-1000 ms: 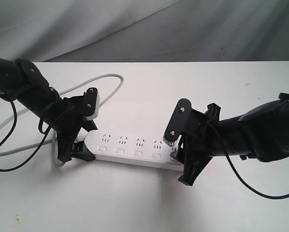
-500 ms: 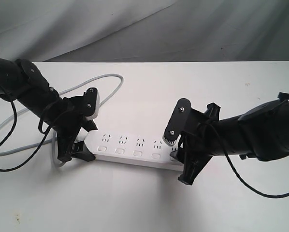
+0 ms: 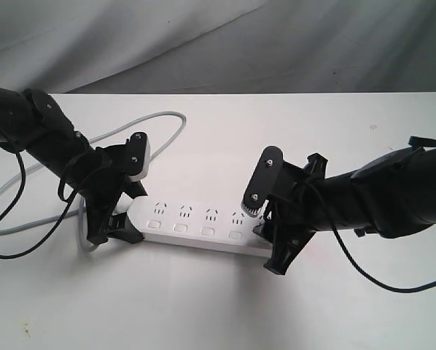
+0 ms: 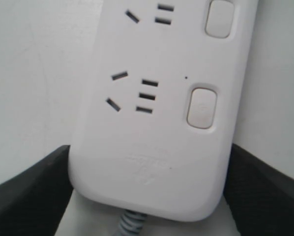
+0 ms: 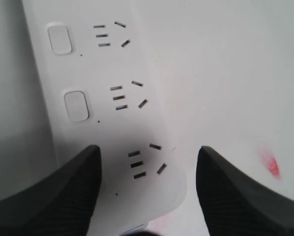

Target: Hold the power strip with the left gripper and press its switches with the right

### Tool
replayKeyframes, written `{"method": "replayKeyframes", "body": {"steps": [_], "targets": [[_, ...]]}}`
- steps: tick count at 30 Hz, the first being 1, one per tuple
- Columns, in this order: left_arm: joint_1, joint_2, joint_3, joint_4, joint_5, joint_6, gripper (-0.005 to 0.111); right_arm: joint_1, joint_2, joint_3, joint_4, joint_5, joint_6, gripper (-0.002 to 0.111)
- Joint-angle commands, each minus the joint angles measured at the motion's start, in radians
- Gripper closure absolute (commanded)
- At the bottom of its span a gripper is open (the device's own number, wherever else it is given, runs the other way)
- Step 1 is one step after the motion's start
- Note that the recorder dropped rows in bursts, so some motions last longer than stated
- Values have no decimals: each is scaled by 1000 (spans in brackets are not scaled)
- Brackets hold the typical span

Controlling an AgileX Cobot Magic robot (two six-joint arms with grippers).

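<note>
The power strip (image 3: 203, 219) lies across the white table, its row of switches (image 3: 207, 231) along the near side. My left gripper (image 3: 130, 197) is shut on its cord end. In the left wrist view both black fingers (image 4: 31, 184) press the sides of the power strip (image 4: 152, 162), and two switches (image 4: 202, 107) show. My right gripper (image 3: 260, 222) hangs open over the far end, its white ridged tip by the last sockets. In the right wrist view its fingers (image 5: 63, 191) straddle the power strip (image 5: 132, 128); one hides the end switch, and two switches (image 5: 77, 104) show.
The grey cord (image 3: 160, 117) loops from the strip's left end toward the table's back left and leaves my left wrist view low down as the cord (image 4: 132, 221). Loose black cables (image 3: 6, 219) hang by the left arm. A red smear (image 5: 269, 164) marks the table.
My right gripper has shifted a little to the left along the strip's end. The left gripper and the strip have not moved.
</note>
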Motion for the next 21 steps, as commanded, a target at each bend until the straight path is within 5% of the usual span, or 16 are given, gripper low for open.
{"method": "replayKeyframes", "body": {"steps": [1, 21], "targets": [[-5, 3, -4, -6, -12, -5, 34, -7, 8, 6, -4, 4, -10, 54], [-5, 3, -4, -6, -12, -7, 34, -18, 50, 52, -4, 1, -10, 54]]}}
